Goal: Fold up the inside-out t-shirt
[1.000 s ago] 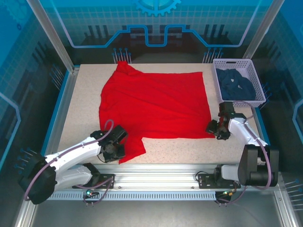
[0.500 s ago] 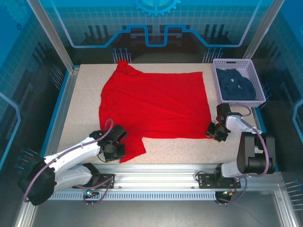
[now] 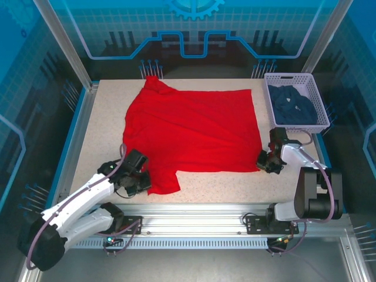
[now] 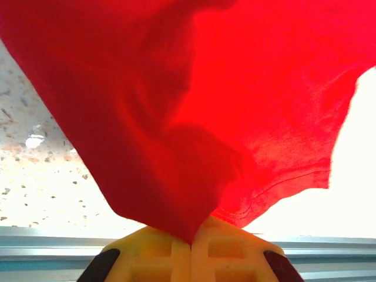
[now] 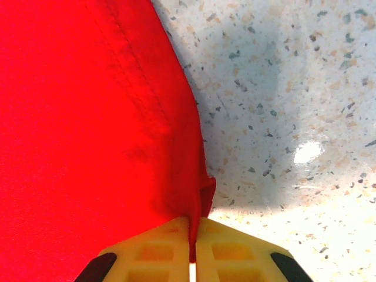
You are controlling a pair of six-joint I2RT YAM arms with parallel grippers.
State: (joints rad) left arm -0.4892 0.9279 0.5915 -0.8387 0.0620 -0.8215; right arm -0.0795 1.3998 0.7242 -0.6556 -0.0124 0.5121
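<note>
Right claw point(image 5: 191, 226) clamps t-shirt point(image 3: 194, 129) corner — left claw point(image 4: 191, 238) clamps near-left flap.

red t-shirt point(image 3: 194, 132) on table point(image 3: 106, 123), basket point(image 3: 298, 127) beside

At the far right corner of my speckled tabletop point(image 3: 100, 135) I see a white lattice basket point(image 3: 286, 75) with a dark navy garment point(image 3: 292, 106) bundled inside it. A grooved metal rail point(image 3: 200, 212) runs along the near edge.

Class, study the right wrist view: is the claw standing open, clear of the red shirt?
No, the right claw is shut on the edge of the red t-shirt, with cloth pinched between its yellow halves.
</note>
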